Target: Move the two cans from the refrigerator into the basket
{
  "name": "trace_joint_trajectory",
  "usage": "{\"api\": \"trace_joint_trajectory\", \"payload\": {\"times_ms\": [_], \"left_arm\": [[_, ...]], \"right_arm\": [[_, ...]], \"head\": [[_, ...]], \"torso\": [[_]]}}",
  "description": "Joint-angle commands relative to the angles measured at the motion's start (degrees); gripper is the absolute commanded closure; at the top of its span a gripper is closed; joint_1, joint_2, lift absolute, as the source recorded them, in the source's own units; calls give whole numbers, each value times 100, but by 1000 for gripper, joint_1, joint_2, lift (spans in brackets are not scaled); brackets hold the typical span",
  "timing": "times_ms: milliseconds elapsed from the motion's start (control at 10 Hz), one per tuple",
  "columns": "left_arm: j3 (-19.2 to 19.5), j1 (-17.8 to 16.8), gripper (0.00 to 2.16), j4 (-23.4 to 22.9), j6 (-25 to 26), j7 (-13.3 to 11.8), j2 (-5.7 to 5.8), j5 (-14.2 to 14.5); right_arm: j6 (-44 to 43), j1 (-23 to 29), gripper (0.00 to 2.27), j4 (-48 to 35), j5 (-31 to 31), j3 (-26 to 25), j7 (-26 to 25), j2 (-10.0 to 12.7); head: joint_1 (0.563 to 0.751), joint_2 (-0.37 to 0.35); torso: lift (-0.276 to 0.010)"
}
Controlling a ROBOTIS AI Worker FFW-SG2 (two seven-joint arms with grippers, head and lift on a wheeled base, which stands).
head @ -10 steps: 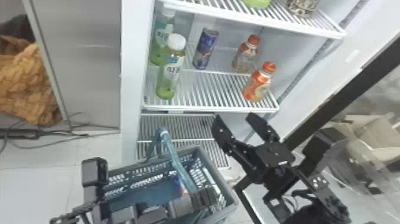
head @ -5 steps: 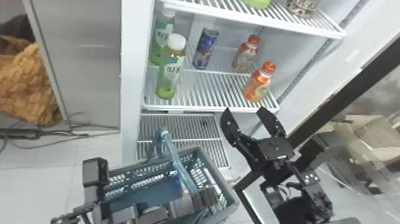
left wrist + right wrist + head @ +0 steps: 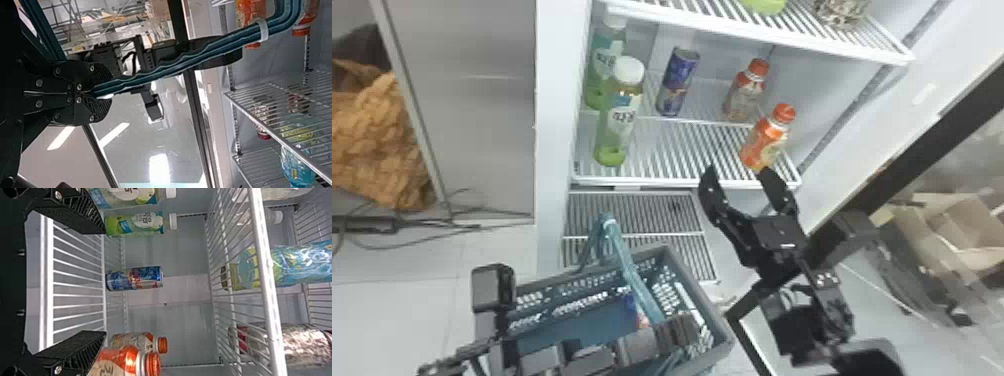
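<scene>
In the head view, the blue can stands on the fridge shelf between green and orange-capped bottles. A blue-and-red can lies in the basket, partly behind the handle. My right gripper is open at the shelf's front edge, below and in front of the standing can. In the right wrist view, that can is beyond the empty space between the fingers of my right gripper. My left gripper is over the basket; in the left wrist view, my left gripper is shut on the basket handle.
Two green bottles stand left of the can, and two orange-capped bottles to its right, one close to my right gripper's fingertips. An upper wire shelf hangs overhead. The fridge's side wall bounds the left.
My right gripper has moved toward the shelf edge and turned, its fingers staying apart. The left arm, basket and cans have kept their places.
</scene>
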Motion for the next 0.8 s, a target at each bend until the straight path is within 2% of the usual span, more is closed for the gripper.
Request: {"api": "trace_joint_trajectory", "payload": {"times_ms": [0, 700], "left_arm": [[-16, -10, 1182, 2, 2, 0, 9, 1], [-50, -38, 1182, 30, 2, 0, 27, 12]], "right_arm": [[-192, -343, 101, 404, 13, 154, -8, -38], [-600, -1553, 105, 1754, 219, 371, -8, -178]], "head": [[695, -350], [695, -350]], "torso": [[-276], [-276]]}}
